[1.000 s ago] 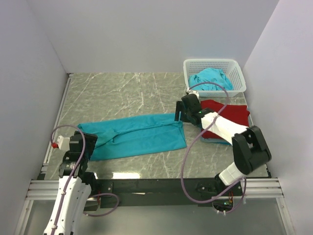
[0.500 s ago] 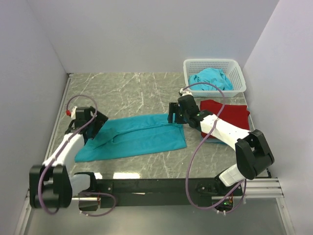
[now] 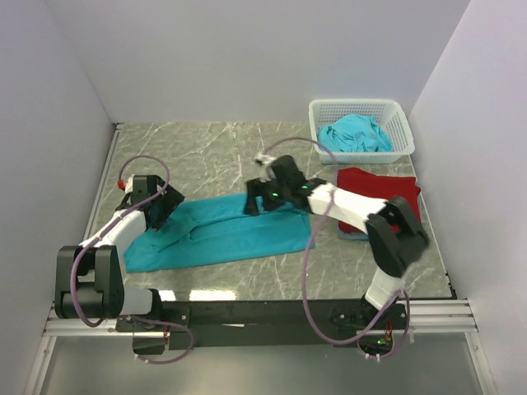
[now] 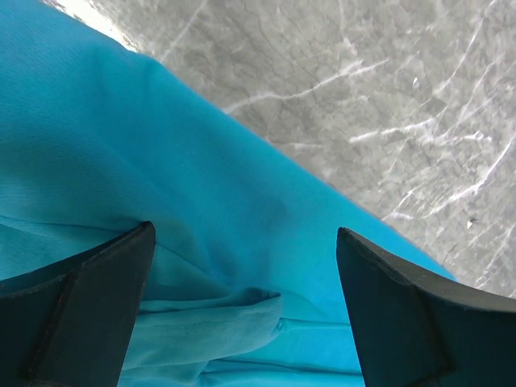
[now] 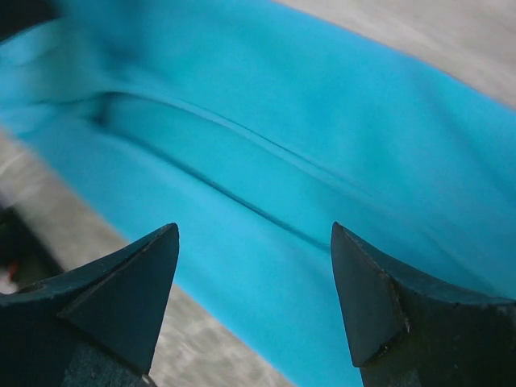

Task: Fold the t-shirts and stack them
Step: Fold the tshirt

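Overhead, the long teal t-shirt lies on the marble table well left of the basket, with the red t-shirt just in front of that basket. The left wrist shows the left gripper spread above the teal fabric. The right wrist shows the right gripper spread likewise.

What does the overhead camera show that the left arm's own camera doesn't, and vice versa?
Only overhead: the white plastic lattice basket holding a crumpled teal t-shirt, and the deep red t-shirt beside it. Only the left wrist: close-up creases under the open left gripper. Both: the spread teal cotton t-shirt on the grey marble table.
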Controlling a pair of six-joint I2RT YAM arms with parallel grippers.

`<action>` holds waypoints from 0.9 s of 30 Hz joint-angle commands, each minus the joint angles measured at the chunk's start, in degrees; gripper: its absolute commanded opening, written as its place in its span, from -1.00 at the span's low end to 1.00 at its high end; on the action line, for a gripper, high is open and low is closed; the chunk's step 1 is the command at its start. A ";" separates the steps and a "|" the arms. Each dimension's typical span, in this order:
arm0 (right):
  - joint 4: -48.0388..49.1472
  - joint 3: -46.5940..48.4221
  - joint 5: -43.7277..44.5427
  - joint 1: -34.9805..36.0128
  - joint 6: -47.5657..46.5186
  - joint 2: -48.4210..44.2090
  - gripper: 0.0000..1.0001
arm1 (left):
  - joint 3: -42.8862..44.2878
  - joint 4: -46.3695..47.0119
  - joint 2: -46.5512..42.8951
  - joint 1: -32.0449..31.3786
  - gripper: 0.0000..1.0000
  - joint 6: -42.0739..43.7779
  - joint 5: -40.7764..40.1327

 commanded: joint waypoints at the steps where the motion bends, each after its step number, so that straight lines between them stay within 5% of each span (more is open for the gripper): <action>1: 4.13 10.78 -11.59 6.36 -5.36 8.57 0.64 | 1.34 0.10 -2.11 1.91 0.99 0.57 -1.23; 9: 6.50 30.27 -15.98 10.95 -0.27 24.67 0.62 | -0.77 4.84 -0.18 9.74 0.99 0.66 5.79; 18: -0.08 51.37 -14.31 15.52 -2.11 40.67 0.62 | -2.35 8.10 2.64 11.50 0.99 1.01 12.58; 27: 0.26 57.38 -19.85 17.02 -0.88 46.57 0.61 | -4.02 7.93 0.97 13.09 0.99 0.92 11.79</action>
